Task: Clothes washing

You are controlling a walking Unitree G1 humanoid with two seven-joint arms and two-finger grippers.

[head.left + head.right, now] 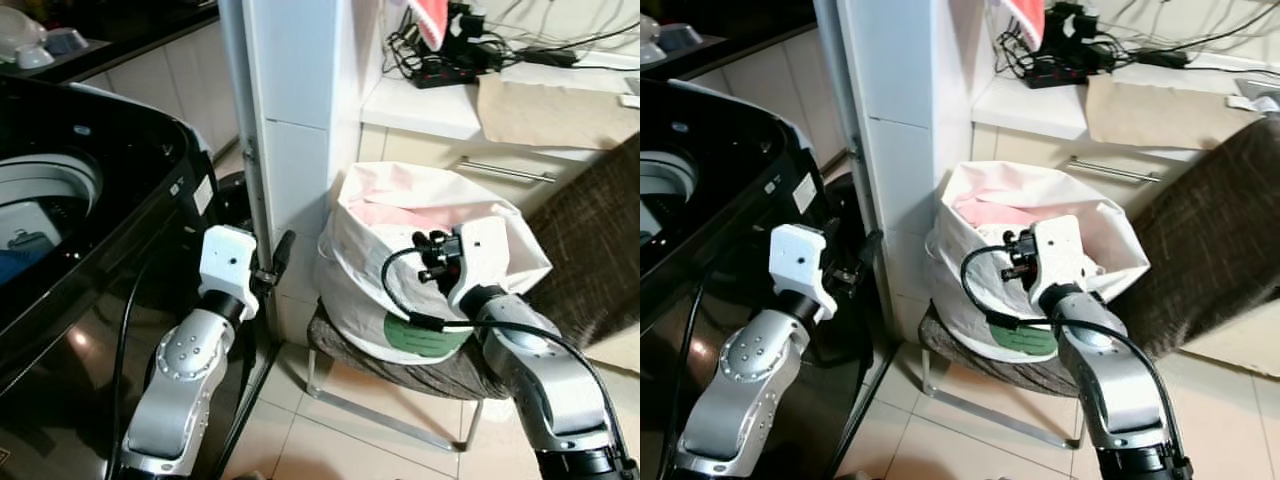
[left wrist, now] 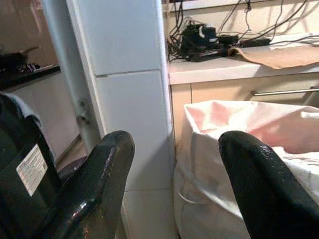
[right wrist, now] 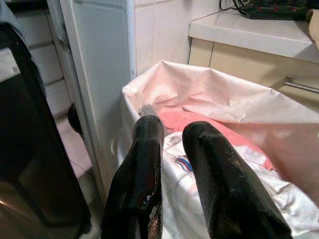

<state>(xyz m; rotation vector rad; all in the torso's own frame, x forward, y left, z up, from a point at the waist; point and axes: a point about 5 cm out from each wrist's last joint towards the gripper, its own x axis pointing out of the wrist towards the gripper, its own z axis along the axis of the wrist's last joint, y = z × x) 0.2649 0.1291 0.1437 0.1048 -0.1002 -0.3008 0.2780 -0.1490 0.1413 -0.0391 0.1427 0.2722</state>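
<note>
a white fabric laundry bag (image 1: 400, 300) sits upright and open-mouthed on a low stool (image 1: 400, 365), its rim folded outward and a green patch on its front. inside the laundry bag, pink clothing (image 3: 192, 119) lies toward the back, with a white garment (image 3: 219, 164) bearing a small red-and-blue print heaped in front of it. well to the left of the laundry bag stands the black top-loading washing machine (image 1: 90, 200), lid open.
</note>
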